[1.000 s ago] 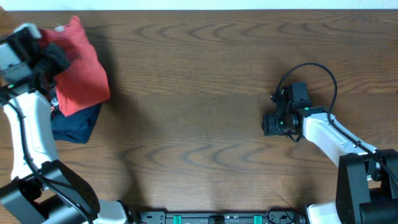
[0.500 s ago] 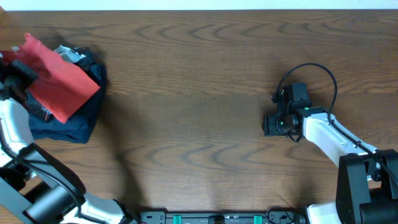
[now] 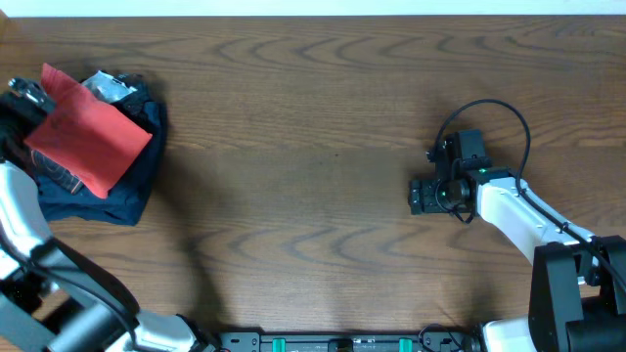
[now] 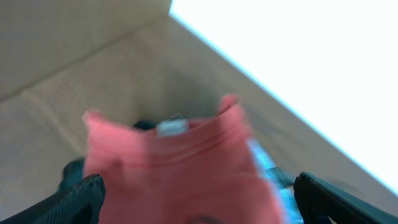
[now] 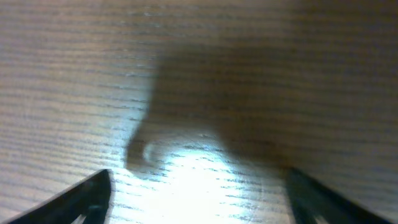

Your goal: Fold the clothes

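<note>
a second ago the left arm was carrying the coral-red t-shirt (image 3: 88, 142) over the far left corner of the table (image 3: 313, 147), bunched up and pinched tight. now the shirt lies as a flat folded slab on top of the navy garment (image 3: 110, 200), with the black garment (image 3: 119, 88) poking out behind it. the left gripper (image 3: 23, 100) has sprung wide apart right at the shirt's outer corner. in the wrist view its fingers (image 4: 81, 196) sit at the far bottom corners of the picture with only loose red cloth lying beyond them, so i'd say it has let go and grips nothing. the right gripper (image 3: 418, 196) has hardly shifted from its spot well off to the right. its fingertips (image 5: 87, 196) have spread a bit further and hang over bare wood with nothing between them. to my eye that means the folding itself is finished and the shirt has just been dropped on the stack, a little skewed compared with the navy piece below. as for writing, there is little to go on. a small pale neck label (image 4: 171, 127) shows inside the collar in the left wrist view, but that picture is smeared and nothing on the label can be read. from overhead a scrap of dark print peeks out at the shirt's lower left edge, too small to make out any letters. i see no brand on the arms either.
</note>
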`<state>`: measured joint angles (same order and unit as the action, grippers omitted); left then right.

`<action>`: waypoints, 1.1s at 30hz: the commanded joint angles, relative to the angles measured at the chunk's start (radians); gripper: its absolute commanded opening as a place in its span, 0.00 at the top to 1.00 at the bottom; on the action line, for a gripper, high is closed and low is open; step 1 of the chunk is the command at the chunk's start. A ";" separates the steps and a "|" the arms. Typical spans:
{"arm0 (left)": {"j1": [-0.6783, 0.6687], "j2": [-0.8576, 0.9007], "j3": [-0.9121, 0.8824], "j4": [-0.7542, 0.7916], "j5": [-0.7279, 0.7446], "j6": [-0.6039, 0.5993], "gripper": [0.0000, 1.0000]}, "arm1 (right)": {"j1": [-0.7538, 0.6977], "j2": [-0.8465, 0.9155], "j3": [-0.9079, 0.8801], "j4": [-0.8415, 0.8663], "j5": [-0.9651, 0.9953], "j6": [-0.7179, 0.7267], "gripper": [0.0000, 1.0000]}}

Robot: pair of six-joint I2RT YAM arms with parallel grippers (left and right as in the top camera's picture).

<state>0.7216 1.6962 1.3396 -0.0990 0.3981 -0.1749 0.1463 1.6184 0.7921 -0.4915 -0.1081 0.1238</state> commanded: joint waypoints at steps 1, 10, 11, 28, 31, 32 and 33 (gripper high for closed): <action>-0.055 -0.080 0.048 0.009 0.069 0.006 0.02 | -0.003 0.005 -0.003 0.007 0.003 0.002 0.01; -0.464 -0.081 0.048 -0.186 -0.041 0.222 0.02 | -0.003 0.005 -0.003 0.195 -0.035 0.007 0.01; -0.517 -0.074 0.047 -0.212 -0.067 0.230 0.02 | -0.003 0.005 -0.003 0.223 -0.038 0.018 0.01; -0.830 -0.243 0.003 -0.783 -0.201 0.218 0.02 | -0.115 -0.269 0.242 -0.029 -0.028 0.014 0.01; -0.832 -0.407 -0.064 -0.739 -0.202 0.215 0.02 | -0.111 -0.416 0.209 -0.043 0.036 0.034 0.01; -0.832 -0.475 -0.095 -0.718 -0.205 0.215 0.02 | -0.105 -0.475 0.190 -0.050 0.068 0.037 0.01; -0.832 -0.533 -0.122 -0.700 -0.209 0.214 0.02 | -0.097 -0.527 0.169 -0.054 0.090 0.037 0.01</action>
<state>-0.1093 1.3113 1.2747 -0.8246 0.2169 0.0341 0.0380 1.2068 1.0069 -0.5297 -0.0975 0.1413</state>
